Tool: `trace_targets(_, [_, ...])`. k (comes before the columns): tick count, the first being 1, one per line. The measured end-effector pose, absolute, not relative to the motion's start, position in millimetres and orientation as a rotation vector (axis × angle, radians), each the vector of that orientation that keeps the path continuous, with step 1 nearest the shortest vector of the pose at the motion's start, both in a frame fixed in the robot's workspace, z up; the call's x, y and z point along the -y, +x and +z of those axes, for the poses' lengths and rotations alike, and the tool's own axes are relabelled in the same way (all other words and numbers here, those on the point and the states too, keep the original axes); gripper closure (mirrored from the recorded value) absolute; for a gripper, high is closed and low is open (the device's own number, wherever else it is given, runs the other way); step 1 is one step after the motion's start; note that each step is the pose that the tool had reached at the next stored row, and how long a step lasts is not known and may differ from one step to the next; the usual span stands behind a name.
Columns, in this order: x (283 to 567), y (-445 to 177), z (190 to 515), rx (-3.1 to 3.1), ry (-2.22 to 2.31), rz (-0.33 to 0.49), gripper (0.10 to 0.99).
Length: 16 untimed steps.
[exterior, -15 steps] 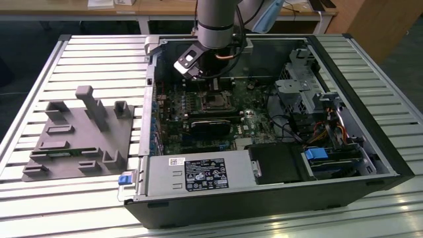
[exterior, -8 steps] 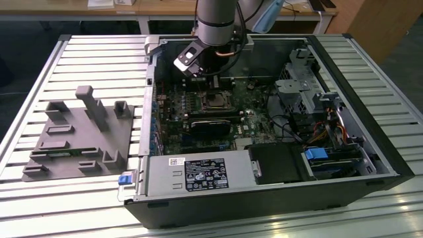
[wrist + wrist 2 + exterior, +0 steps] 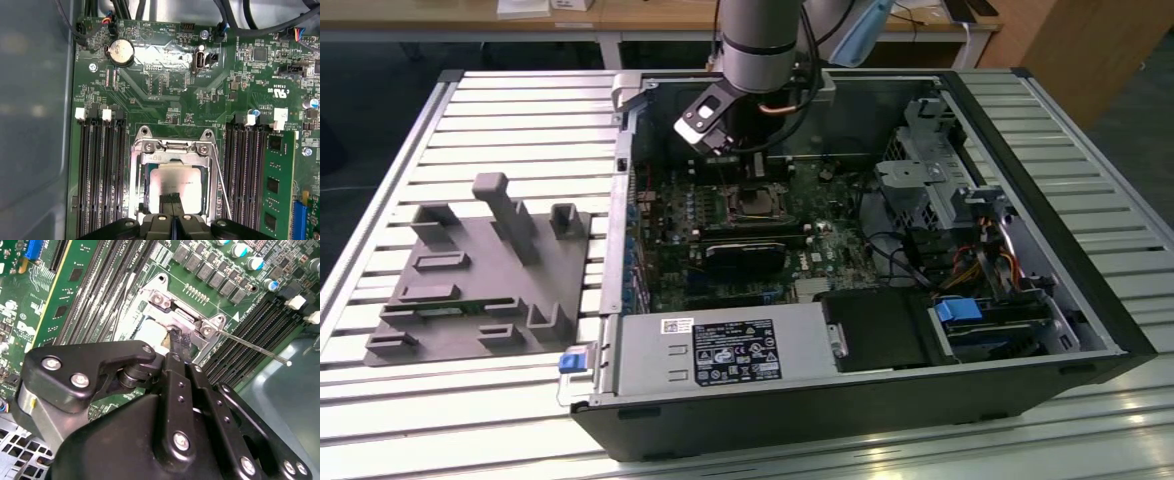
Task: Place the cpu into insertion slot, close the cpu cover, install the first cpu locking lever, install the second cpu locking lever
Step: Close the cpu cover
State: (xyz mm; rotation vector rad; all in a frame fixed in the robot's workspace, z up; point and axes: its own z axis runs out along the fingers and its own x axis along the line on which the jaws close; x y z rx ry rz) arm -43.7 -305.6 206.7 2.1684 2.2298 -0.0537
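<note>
Cpu lies flat in the insertion slot; you see its dull top through the cut-out of the cpu cover, whose silvery frame lies around it. Your pincer is pressed together, tip against tip, down over the cpu near the slot's edge; whether it touches, you cannot tell. One thin wire lever sticks out sideways from the slot, over the memory slots beside it. Around the slot spreads the green board, inside the open computer case on the slatted surface
</note>
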Motion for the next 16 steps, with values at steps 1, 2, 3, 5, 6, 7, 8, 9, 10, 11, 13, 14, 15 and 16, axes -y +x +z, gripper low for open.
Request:
trace_targets(1, [305.6, -44.5, 206.7, -2.23, 2.168, -0.054, 0.98])
trace_targets(2, [305.6, -45.3, 206.6, -2.23, 2.168, -0.054, 0.98])
trace_targets(3, [305.6, -46.1, 206.5, -2.23, 2.168, -0.054, 0.98])
trace_targets(5, [305.6, -47.4, 206.1, -2.23, 2.168, -0.054, 0.98])
trace_targets(6, [305.7, -47.8, 205.7, -2.23, 2.168, -0.054, 0.98])
trace_targets(7, [305.6, -48.1, 205.2, -2.23, 2.168, -0.054, 0.98])
trace_targets(8, [305.6, -48.3, 204.7, -2.23, 2.168, -0.053, 0.98])
trace_targets(9, [305.6, -48.3, 204.0, -2.23, 2.168, -0.053, 0.98])
trace_targets(10, [305.7, -48.4, 203.3, -2.23, 2.168, -0.054, 0.98])
trace_targets(11, [305.6, -48.4, 202.5, -2.23, 2.168, -0.054, 0.98])
trace_targets(13, [305.6, -48.4, 201.2, -2.23, 2.168, -0.054, 0.98])
trace_targets(14, [305.6, -48.4, 200.6, -2.23, 2.168, -0.054, 0.98])
trace_targets(15, [305.7, -48.5, 200.2, -2.23, 2.168, -0.055, 0.98])
trace_targets(16, [305.7, -48.5, 199.9, -2.23, 2.168, -0.055, 0.98])
